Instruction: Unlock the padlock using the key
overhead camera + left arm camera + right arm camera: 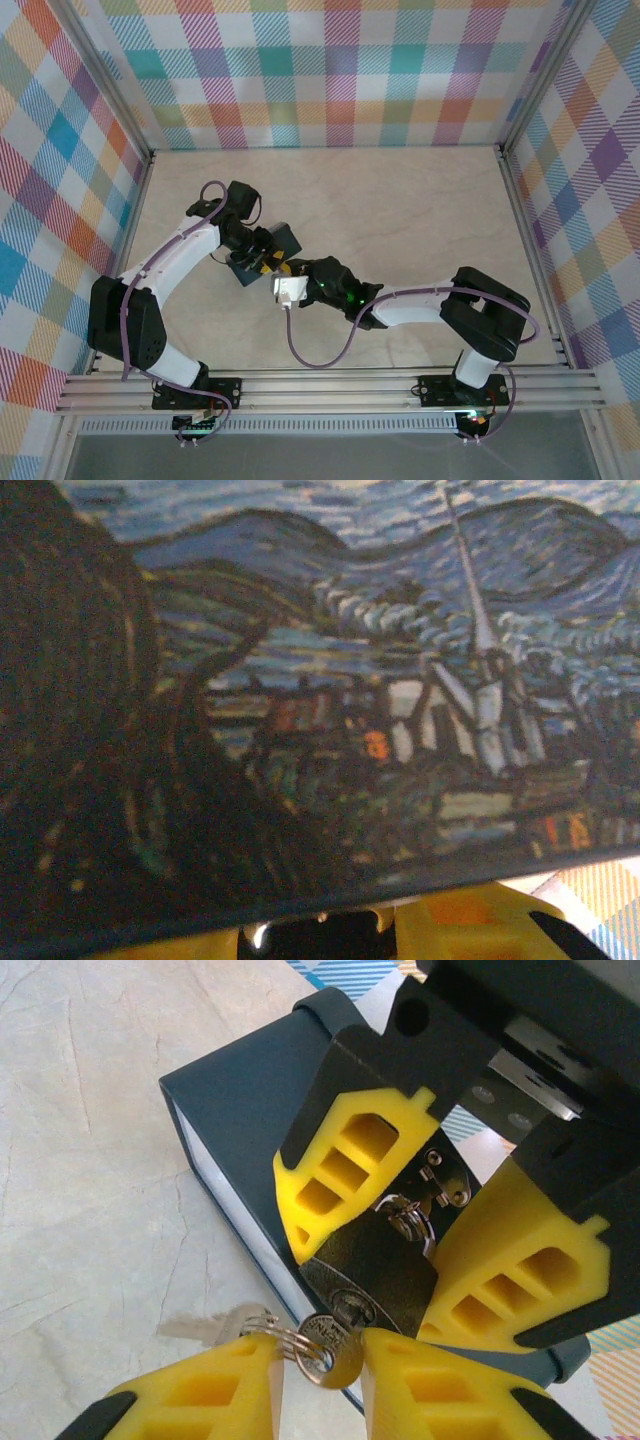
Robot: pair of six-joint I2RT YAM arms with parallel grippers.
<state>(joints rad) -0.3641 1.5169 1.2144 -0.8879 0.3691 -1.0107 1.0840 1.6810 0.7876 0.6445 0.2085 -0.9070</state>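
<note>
My right gripper (325, 1375) is nearest. Its yellow fingers (200, 1395) stand either side of the key (332, 1348), whose head lies in the narrow gap between them. I cannot tell whether I am pinching it or only bracketing it. A ring (290, 1340) on the key carries a spare key (205, 1326), which sticks out past one finger over the table (90, 1160). The key's blade is in the bottom of the padlock (375, 1265). My left gripper (365, 1285) is clamped on the padlock, one finger against each side of its body. The shackle (405, 1222) is hooked at the hasp (440, 1172) on the box (240, 1100) behind.
</note>
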